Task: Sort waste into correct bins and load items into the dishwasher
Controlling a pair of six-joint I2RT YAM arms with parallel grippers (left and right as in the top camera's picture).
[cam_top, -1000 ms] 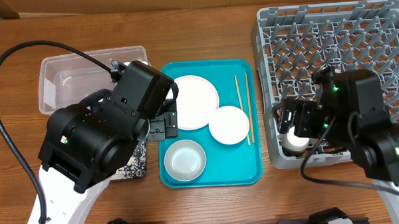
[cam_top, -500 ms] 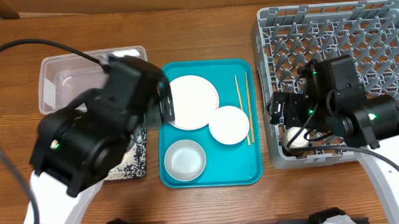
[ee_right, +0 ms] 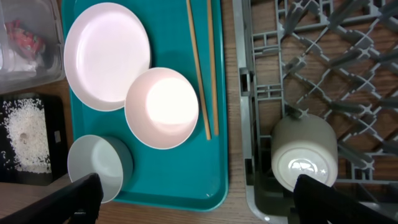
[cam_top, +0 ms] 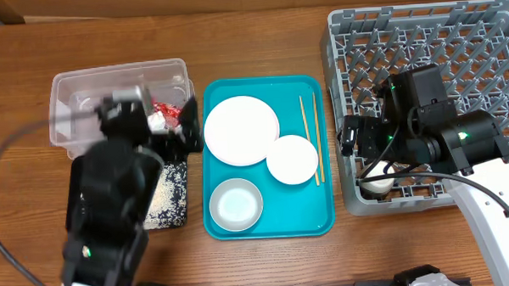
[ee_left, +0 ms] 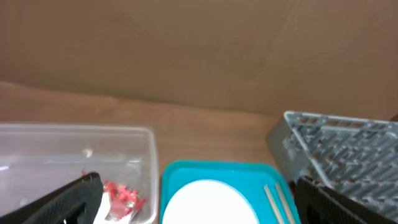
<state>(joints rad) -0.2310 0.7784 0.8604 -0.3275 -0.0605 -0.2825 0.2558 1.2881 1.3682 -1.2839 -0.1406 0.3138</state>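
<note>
The clear tub (cam_top: 66, 82) at the back left holds the red wrapper (cam_top: 164, 106) and the white napkin (cam_top: 156, 122); the wrapper also shows in the left wrist view (ee_left: 121, 194). The black tray (cam_top: 179, 220) holds rice grains (cam_top: 163, 193). On the teal tray lie a large plate (cam_top: 241, 129), a bowl (cam_top: 291, 159), a deeper bowl (cam_top: 236, 203) and the chopsticks (cam_top: 309, 137). A small cup (ee_right: 305, 155) sits upside down in the grey dish rack (cam_top: 429, 35). My left gripper (cam_top: 173, 133) is open and empty by the tub. My right gripper (cam_top: 363, 154) is open above the cup.
The teal tray (cam_top: 270, 223) lies between the black tray and the rack. The rack's pegs stand under my right arm. My left arm covers most of the black tray and the front left of the table.
My left gripper has swung toward the back, uncovering the wrapper and napkin in the tub. My right arm has shifted slightly back; the cup stays in the rack.
</note>
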